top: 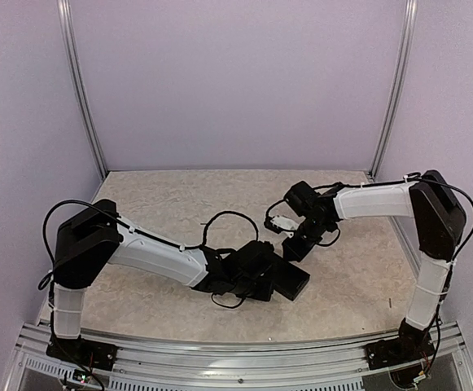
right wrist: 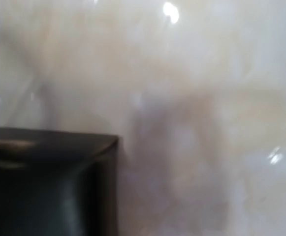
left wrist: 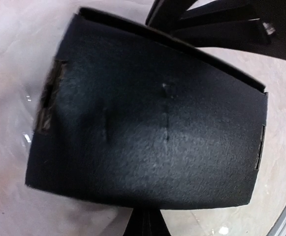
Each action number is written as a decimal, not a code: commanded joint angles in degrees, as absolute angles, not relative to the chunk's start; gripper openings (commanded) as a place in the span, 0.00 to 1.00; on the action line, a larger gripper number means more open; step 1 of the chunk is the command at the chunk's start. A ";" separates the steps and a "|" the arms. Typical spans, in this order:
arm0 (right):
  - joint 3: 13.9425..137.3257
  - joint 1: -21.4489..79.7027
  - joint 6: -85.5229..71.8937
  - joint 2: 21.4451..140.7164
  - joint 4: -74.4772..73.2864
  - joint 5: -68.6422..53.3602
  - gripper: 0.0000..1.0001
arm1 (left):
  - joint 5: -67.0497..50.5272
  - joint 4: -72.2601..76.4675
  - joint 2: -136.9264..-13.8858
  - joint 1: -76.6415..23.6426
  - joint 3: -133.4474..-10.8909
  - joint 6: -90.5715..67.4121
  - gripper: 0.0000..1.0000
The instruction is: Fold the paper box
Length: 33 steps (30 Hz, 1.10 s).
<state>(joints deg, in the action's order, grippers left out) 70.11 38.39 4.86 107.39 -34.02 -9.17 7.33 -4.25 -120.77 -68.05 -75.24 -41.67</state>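
Observation:
The paper box (top: 293,279) is a matte black cardboard piece lying on the table just right of centre. It fills the left wrist view (left wrist: 147,123), showing slits and an edge fold along its far side. My left gripper (top: 270,277) is shut on the box's near edge, its fingertips (left wrist: 145,221) together under that edge. My right gripper (top: 295,247) reaches down to the box's far edge, and its dark body (left wrist: 206,22) shows there. Whether it is open or shut does not show. A black corner of the box (right wrist: 44,182) sits low left in the blurred right wrist view.
The beige mottled table (top: 179,195) is walled by lavender panels with metal posts (top: 81,90) at the back corners. An aluminium rail (top: 236,358) runs along the near edge. A black cable (top: 220,220) loops above the left forearm.

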 commanded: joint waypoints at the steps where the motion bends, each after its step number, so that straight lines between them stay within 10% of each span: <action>1: 73.43 35.65 5.53 110.57 -35.66 -12.11 0.08 | 12.94 -5.28 -117.83 -66.92 -72.26 -44.37 0.00; 33: 77.95 38.07 2.70 113.62 -33.24 -13.51 0.09 | 13.02 -2.62 -119.95 -63.68 -74.38 -47.06 0.00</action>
<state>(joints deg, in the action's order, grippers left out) 75.53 40.62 3.09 114.43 -26.15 -6.96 7.55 -5.56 -120.33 -64.86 -75.29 -47.11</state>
